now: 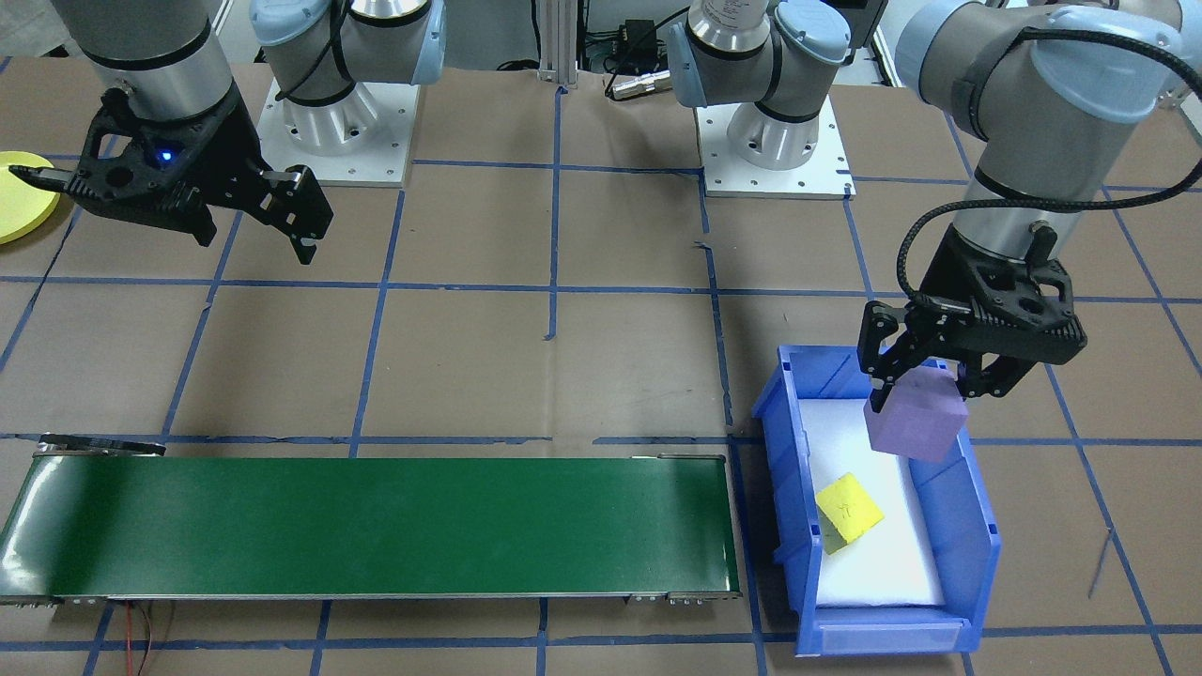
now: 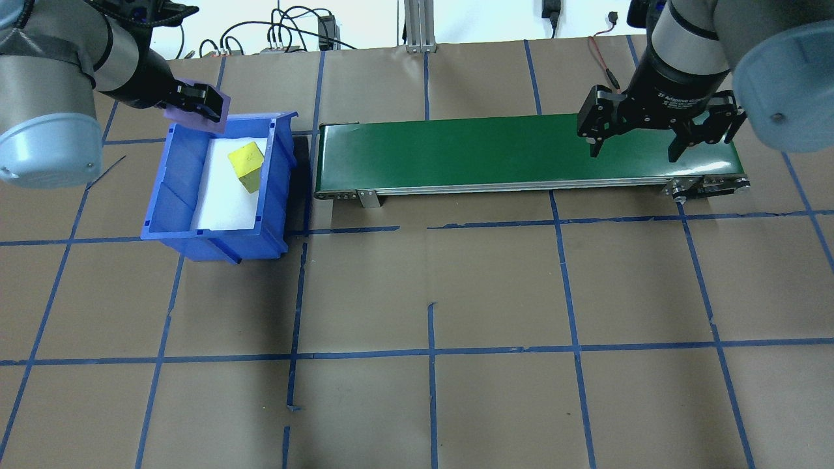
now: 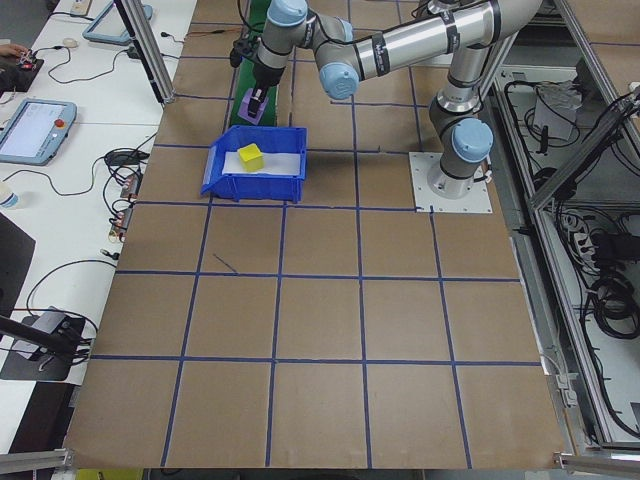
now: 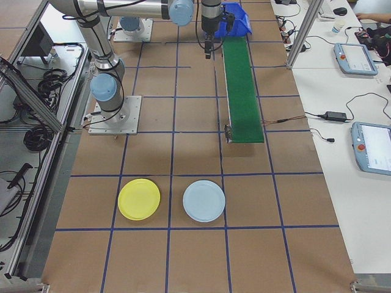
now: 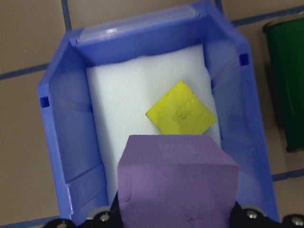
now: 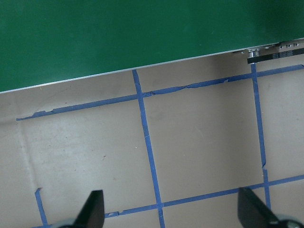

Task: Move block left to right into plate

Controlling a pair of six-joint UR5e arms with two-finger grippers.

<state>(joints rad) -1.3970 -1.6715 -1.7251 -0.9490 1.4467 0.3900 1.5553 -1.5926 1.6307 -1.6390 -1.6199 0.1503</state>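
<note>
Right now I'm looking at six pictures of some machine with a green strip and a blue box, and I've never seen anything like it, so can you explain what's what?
These are two robot arms bolted to a brown table, each ending in a two-finger gripper. Four pictures come from fixed cameras: one facing the robot, one behind and above it, one at each table end. The last two come from cameras on the wrists.

The left gripper is shut on a purple block, holding it above the blue bin, where a yellow block lies on white padding. The right gripper is open and empty, near one end of the green conveyor belt. Farther off, a yellow plate and a pale blue plate sit on the table.
</note>
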